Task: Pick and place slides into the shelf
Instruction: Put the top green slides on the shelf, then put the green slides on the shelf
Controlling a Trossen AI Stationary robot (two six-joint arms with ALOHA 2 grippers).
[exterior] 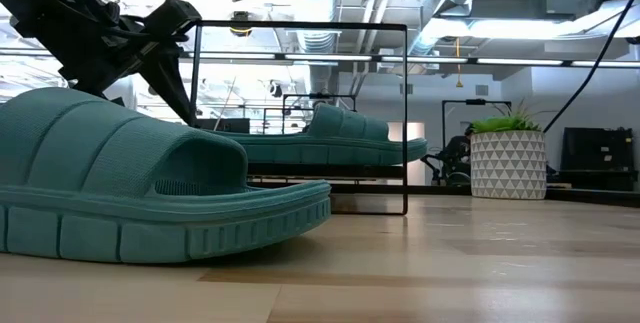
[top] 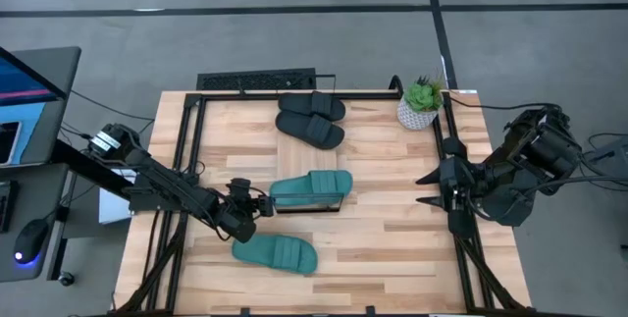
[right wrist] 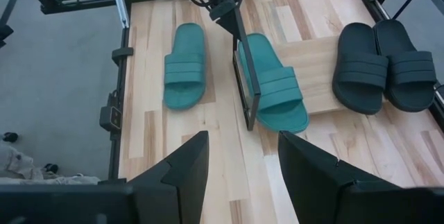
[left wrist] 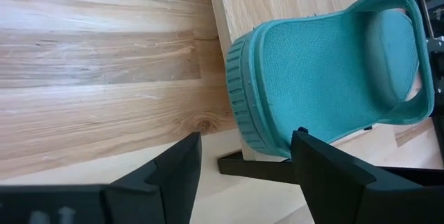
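On shelf (top: 334,202): one teal slide (top: 310,187). Left claw (top: 263,202) beside its heel, fingers apart, empty. Right claw (top: 428,188) apart, idle at table edge.

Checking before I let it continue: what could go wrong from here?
1. The teal slide on the shelf overhangs the plank's edge at the heel, where the open left gripper sits; a nudge could tip it off.
2. The light wire-frame shelf could shift if that gripper bumps it.
3. The second teal slide lies just beside the left arm and could get swept.
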